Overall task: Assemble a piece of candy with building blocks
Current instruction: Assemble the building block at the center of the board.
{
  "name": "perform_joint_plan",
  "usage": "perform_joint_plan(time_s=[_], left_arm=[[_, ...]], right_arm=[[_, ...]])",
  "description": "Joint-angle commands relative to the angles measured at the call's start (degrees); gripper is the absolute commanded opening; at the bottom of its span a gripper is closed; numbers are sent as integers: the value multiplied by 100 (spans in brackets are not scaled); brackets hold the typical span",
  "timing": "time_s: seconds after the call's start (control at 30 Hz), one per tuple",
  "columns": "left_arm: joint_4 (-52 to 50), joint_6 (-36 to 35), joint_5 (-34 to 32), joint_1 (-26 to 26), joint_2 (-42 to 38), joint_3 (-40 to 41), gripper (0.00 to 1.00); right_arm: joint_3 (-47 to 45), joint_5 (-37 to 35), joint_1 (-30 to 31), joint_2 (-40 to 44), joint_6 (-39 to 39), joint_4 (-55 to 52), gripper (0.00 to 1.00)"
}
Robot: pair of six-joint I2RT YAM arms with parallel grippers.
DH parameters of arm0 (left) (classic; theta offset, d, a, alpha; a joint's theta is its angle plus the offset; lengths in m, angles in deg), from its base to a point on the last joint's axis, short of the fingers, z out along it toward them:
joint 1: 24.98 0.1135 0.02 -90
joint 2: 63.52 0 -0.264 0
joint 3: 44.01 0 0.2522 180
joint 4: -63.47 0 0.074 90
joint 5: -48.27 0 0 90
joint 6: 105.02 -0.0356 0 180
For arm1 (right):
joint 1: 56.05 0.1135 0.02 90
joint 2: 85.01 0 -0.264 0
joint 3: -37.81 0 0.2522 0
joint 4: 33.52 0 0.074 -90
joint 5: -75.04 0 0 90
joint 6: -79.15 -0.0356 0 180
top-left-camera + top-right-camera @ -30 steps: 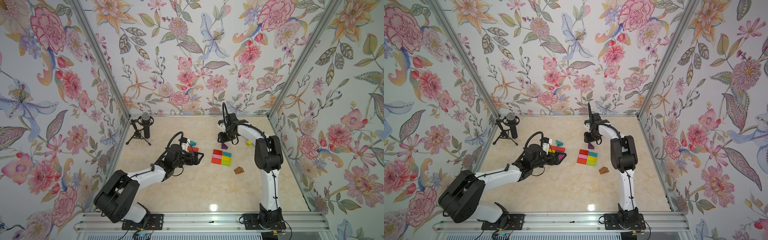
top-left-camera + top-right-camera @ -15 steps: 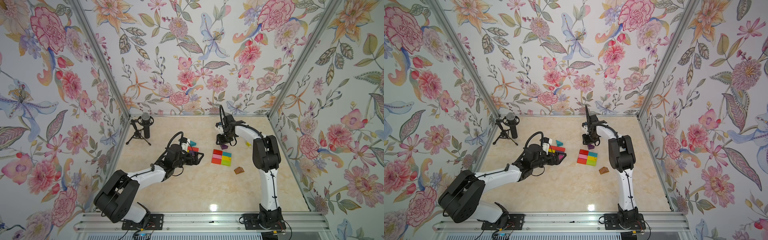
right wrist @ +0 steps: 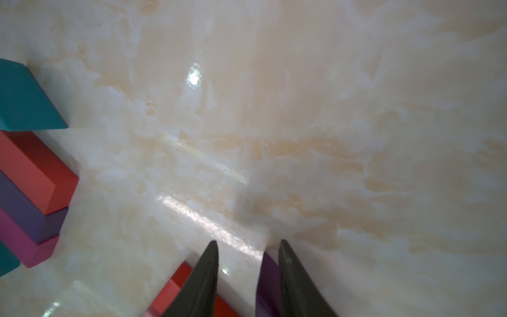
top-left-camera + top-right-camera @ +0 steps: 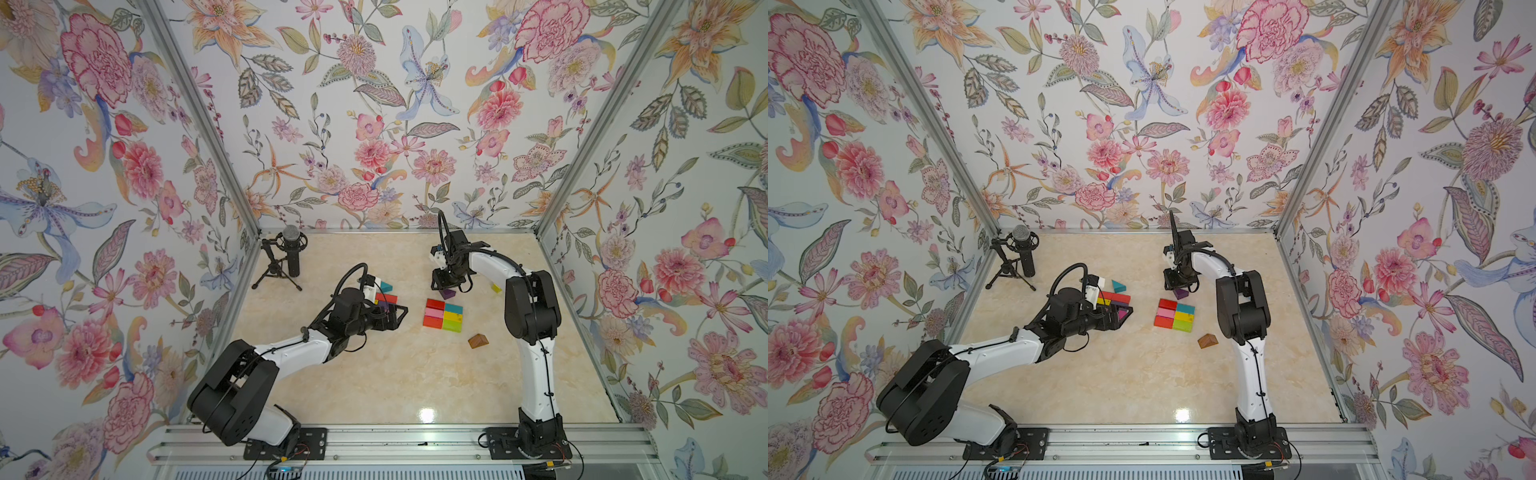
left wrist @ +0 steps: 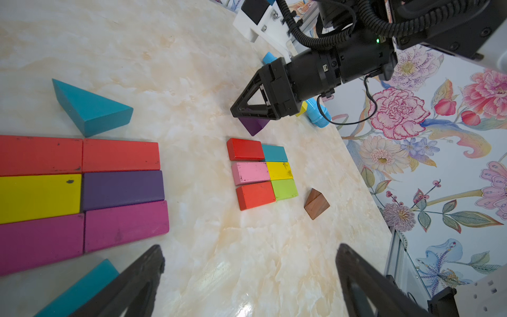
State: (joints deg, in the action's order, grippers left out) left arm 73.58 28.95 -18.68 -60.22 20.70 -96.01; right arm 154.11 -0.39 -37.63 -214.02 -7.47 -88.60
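Six building blocks form a flat rectangle (image 4: 442, 314) (image 5: 262, 173) mid-table: red, pink and orange beside teal, yellow and green. Just behind it lies a purple wedge (image 4: 447, 294) (image 5: 253, 125) (image 3: 267, 277). My right gripper (image 4: 446, 286) (image 3: 248, 242) stands down over that wedge, jaws a little apart. The wedge lies against one finger, and a strip of table shows between it and the other finger. My left gripper (image 4: 401, 316) (image 5: 250, 248) hovers wide open and empty beside a second group of red, yellow, purple and magenta blocks (image 5: 82, 192).
A brown wedge (image 4: 478, 340) (image 5: 316, 204) lies alone near the rectangle. A teal wedge (image 5: 90, 107) sits behind the left group. A yellow block (image 4: 496, 288) and a light-blue tube (image 5: 318, 115) lie to the right of the right gripper. A microphone on a tripod (image 4: 291, 253) stands back left.
My right gripper has come forward and down from behind the purple wedge onto it. The wedge has barely shifted. The left arm has not moved.
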Motion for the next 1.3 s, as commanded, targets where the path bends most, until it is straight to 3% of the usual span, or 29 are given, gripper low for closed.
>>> perform_joint_plan(time_s=[0.0, 0.37, 1.27], left_arm=[[-456, -663, -354, -295, 45, -509, 99], [-1464, -1627, -1239, -1091, 466, -1483, 99], [-1377, -1610, -1206, -1252, 482, -1458, 99]], right_arm=[[-72, 12, -21, 337, -145, -88, 40], [-140, 72, -207, 468, -293, -65, 39], [-568, 178, -145, 620, -364, -56, 35]])
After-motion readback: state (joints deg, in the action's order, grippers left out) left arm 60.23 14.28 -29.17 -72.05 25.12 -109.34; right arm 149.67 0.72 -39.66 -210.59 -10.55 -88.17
